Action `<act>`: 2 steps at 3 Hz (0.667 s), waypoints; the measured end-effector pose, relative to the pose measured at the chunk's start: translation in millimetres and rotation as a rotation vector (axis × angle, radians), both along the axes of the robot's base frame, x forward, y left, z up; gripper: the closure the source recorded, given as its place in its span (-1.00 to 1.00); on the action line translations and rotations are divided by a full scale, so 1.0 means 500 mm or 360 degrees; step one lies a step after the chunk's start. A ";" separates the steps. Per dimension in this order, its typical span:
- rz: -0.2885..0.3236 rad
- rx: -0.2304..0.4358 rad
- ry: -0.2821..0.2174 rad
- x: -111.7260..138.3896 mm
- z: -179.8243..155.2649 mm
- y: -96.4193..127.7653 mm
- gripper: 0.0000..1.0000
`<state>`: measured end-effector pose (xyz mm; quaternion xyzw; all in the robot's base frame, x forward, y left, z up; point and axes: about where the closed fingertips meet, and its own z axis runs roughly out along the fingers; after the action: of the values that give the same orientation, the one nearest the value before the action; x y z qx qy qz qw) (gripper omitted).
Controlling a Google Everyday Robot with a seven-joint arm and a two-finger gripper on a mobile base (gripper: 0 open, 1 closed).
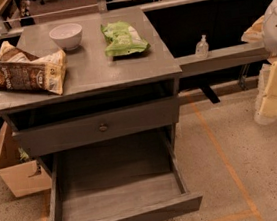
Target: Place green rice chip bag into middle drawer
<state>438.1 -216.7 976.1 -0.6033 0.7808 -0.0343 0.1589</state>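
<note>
The green rice chip bag (122, 39) lies flat on the grey cabinet top (93, 70), at its back right. The middle drawer (55, 193) is pulled wide open below, and its plank floor is bare. Its small knob shows at the front bottom edge. Above it is the other grey drawer (130, 121), shut, with a brass knob. My arm hangs at the far right edge of the view. The gripper (270, 107) is there, low, well to the right of the cabinet and apart from the bag.
A white bowl (66, 35) stands left of the green bag. A larger tan-and-brown chip bag (25, 71) lies at the top's left edge. A small clear bottle (201, 47) stands on the ledge to the right. A cardboard box (15, 173) sits on the floor at left.
</note>
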 end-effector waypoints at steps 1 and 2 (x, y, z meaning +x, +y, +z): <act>0.0000 0.0000 0.0000 0.000 0.000 0.000 -1.00; -0.0062 0.0082 -0.0079 0.038 -0.013 0.001 -1.00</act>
<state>457.4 -216.0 969.6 -0.5828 0.7887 -0.0323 0.1930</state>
